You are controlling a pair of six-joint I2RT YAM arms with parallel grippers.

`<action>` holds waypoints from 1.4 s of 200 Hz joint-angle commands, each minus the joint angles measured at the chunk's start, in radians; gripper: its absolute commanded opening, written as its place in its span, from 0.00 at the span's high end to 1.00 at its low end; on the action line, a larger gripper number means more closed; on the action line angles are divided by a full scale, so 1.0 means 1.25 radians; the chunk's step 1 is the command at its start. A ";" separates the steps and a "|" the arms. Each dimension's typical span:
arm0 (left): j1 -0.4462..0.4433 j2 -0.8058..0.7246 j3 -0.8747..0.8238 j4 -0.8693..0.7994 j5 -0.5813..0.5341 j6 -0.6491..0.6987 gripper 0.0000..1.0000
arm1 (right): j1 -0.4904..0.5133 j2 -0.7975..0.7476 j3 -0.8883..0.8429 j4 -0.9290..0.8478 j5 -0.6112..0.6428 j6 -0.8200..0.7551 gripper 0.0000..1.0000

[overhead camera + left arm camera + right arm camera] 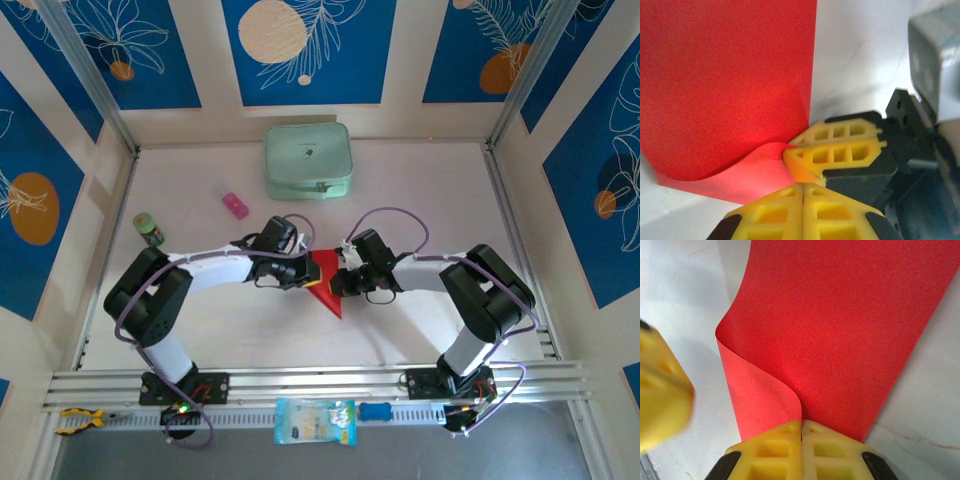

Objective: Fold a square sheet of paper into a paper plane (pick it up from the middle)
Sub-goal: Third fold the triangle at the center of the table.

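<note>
The red square sheet of paper (328, 292) lies on the white table between both arms, folded into a wedge with its point toward the near edge. My right gripper (801, 422) is shut on a curled flap of the sheet (840, 330). In the left wrist view its yellow fingers (840, 152) pinch the curl beside the sheet (725, 85). My left gripper (802, 186) is shut, tips touching, nothing visible between them; the lower flap lies just left of its tip. From above, the left gripper (303, 272) and right gripper (337, 282) are on either side of the paper's middle.
A pale green case (308, 160) stands at the back centre. A small pink block (235, 205) and a green jar (148, 228) sit to the left. On the near rail lie a blue-white packet (314, 420) and a yellow-handled tool (78, 420).
</note>
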 commanded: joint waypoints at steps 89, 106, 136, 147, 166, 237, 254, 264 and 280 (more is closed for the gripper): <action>-0.032 0.004 -0.100 0.185 -0.025 -0.122 0.97 | -0.003 0.016 -0.001 -0.026 0.001 0.009 0.99; -0.032 0.010 -0.104 0.185 -0.027 -0.117 0.97 | -0.003 0.017 -0.002 -0.027 0.001 0.008 0.98; -0.032 0.027 -0.105 0.190 -0.034 -0.111 0.97 | -0.003 0.017 -0.002 -0.028 0.001 0.009 0.99; -0.032 0.033 -0.110 0.201 -0.034 -0.113 0.96 | -0.003 0.017 -0.001 -0.028 0.001 0.009 0.99; -0.033 0.045 -0.113 0.200 -0.038 -0.108 0.96 | -0.003 0.017 -0.001 -0.028 0.001 0.009 0.99; -0.032 0.077 -0.131 0.178 -0.054 -0.085 0.96 | -0.004 0.014 0.000 -0.029 -0.005 0.008 0.98; -0.032 0.079 -0.126 0.165 -0.057 -0.076 0.96 | -0.003 0.008 0.002 -0.030 -0.009 0.012 0.98; -0.033 0.080 -0.122 0.158 -0.056 -0.072 0.96 | -0.004 0.003 0.004 -0.031 -0.013 0.015 0.96; -0.034 0.079 -0.122 0.150 -0.059 -0.070 0.96 | -0.005 -0.017 0.018 -0.048 -0.018 0.023 0.90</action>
